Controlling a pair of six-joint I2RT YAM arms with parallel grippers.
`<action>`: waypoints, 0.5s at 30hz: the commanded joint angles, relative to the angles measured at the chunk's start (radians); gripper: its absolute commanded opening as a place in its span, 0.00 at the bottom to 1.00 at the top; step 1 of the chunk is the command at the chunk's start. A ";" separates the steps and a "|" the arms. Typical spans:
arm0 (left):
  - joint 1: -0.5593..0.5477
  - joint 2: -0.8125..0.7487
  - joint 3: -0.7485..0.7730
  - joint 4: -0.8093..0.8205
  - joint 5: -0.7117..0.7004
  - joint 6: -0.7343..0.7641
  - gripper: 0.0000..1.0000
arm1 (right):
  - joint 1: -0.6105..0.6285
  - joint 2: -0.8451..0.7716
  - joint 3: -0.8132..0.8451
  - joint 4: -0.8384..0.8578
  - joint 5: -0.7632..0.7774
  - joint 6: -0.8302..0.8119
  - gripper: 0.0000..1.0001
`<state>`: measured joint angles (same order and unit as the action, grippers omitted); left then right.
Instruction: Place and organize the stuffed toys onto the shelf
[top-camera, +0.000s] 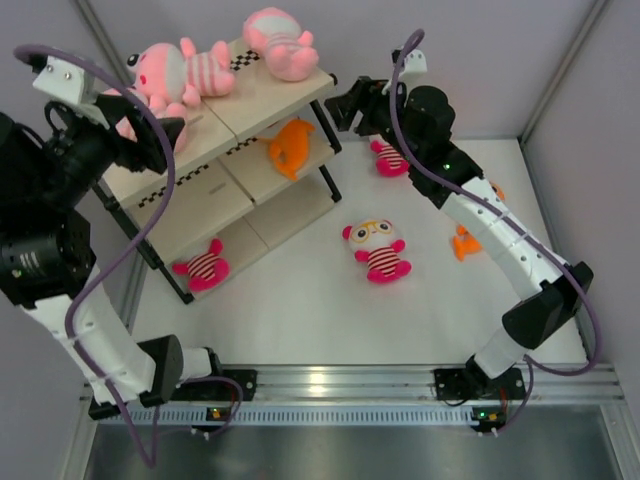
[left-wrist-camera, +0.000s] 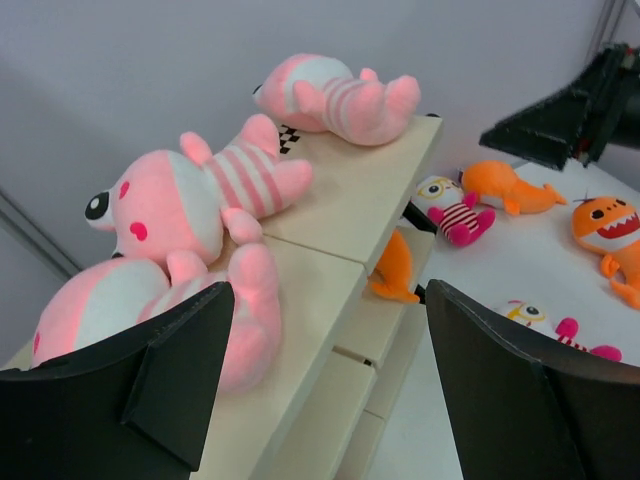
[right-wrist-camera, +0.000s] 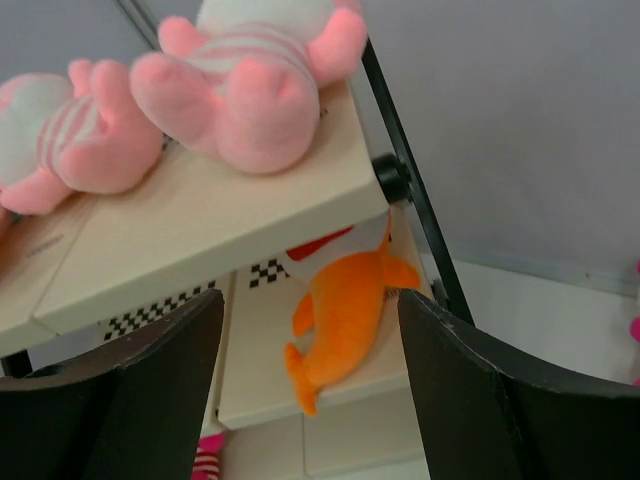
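The shelf (top-camera: 255, 95) stands at the back left. Three pale pink toys lie on its top board: one at the far end (top-camera: 280, 42), one in the middle (top-camera: 185, 72), and one (left-wrist-camera: 150, 300) beside my left gripper's finger. An orange fish (top-camera: 292, 145) lies on the middle tier and a magenta striped doll (top-camera: 203, 267) on the bottom tier. My left gripper (left-wrist-camera: 328, 300) is open and empty above the top board's near end. My right gripper (right-wrist-camera: 310, 305) is open and empty, just off the shelf's right end, facing the orange fish (right-wrist-camera: 345, 310).
On the white table lie a magenta doll (top-camera: 378, 250) in the middle, another doll (top-camera: 388, 158) under the right arm, and two orange shark toys (top-camera: 465, 243) (top-camera: 497, 190) at the right. Grey walls enclose the table.
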<state>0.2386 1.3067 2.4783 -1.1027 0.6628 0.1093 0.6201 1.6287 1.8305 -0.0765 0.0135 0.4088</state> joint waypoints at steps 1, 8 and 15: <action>0.001 0.123 0.063 0.134 0.031 -0.085 0.84 | 0.009 -0.110 -0.082 0.023 0.043 -0.033 0.71; -0.184 0.252 0.044 0.267 -0.167 -0.033 0.86 | 0.007 -0.144 -0.224 -0.026 0.108 -0.056 0.71; -0.613 0.359 0.042 0.277 -0.641 0.219 0.93 | 0.007 -0.144 -0.303 -0.032 0.157 -0.062 0.72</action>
<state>-0.2684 1.6611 2.4886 -0.9043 0.2626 0.2047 0.6201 1.5230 1.5486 -0.1059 0.1333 0.3656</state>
